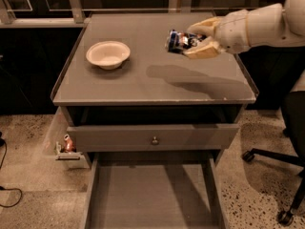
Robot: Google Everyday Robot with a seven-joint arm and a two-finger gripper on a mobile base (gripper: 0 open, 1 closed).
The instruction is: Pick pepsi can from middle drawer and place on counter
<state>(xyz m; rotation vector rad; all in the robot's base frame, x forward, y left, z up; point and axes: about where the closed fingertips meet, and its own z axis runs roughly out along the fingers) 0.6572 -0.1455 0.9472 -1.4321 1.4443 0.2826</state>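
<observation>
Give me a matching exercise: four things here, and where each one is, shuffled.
Things:
1 dark blue pepsi can
2 round white bowl
3 wide grey middle drawer
4 small reddish can

Places:
A low down by the floor, far left
B pulled out at the bottom
C in the gripper above the grey counter
D on the counter's left

Pairs: 1-C, 2-D, 3-B, 4-A

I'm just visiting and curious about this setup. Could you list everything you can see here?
pepsi can: one, dark blue, held on its side above the counter's right rear
counter: one, grey, cabinet top
bowl: one, cream, on the counter's left
middle drawer: one, grey, pulled open at the bottom
drawer front: one, grey with knob, above it
reddish can: one, low beside the cabinet's left
chair: one, black, right
tool: one, cream, clamped on the pepsi can
arm: one, white, from the right
</observation>
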